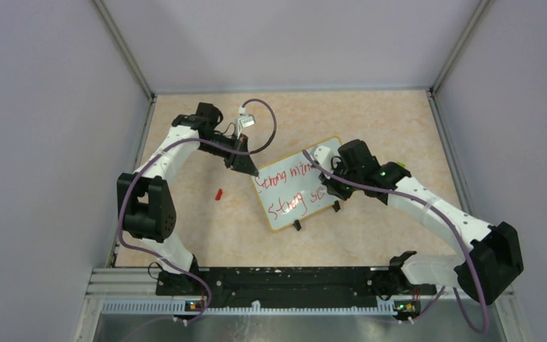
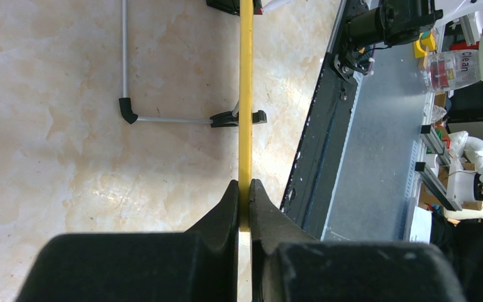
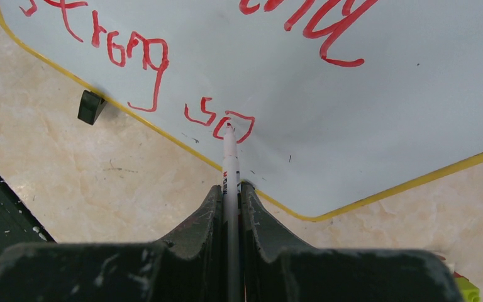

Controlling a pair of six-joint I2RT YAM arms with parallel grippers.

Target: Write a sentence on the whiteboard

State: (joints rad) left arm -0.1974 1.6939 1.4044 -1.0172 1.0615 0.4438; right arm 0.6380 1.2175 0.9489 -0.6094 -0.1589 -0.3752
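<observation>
- mostly done, by the look of it: thin red handwritten sentence [image 3: 132, 53] on the flat white rectangular whiteboard [image 1: 292, 187] with the yellow-orange rim shows a top line and, below it, "strong so".
- left to write, judging from that second line: the end of the last word and any closing mark.
- right gripper [image 3: 229, 189] closed tight around a slim white-barrelled marker [image 3: 229, 154], jaws pinching the barrel from both sides.
- marker tip touching the board at 12 o'clock from those jaws, right on the "o"; small black clip foot [image 3: 91, 106] off at 10 o'clock on the rim.
- left gripper [image 2: 244, 187] closed on the board's yellow edge, which runs toward 12 o'clock in its wrist view.
- from above: left gripper at the board's 10 o'clock corner, right gripper over its 3 o'clock side.
- small red cap [image 1: 219, 193] on the beige marbled tabletop [image 1: 399, 128], well apart at the board's 9 o'clock.
</observation>
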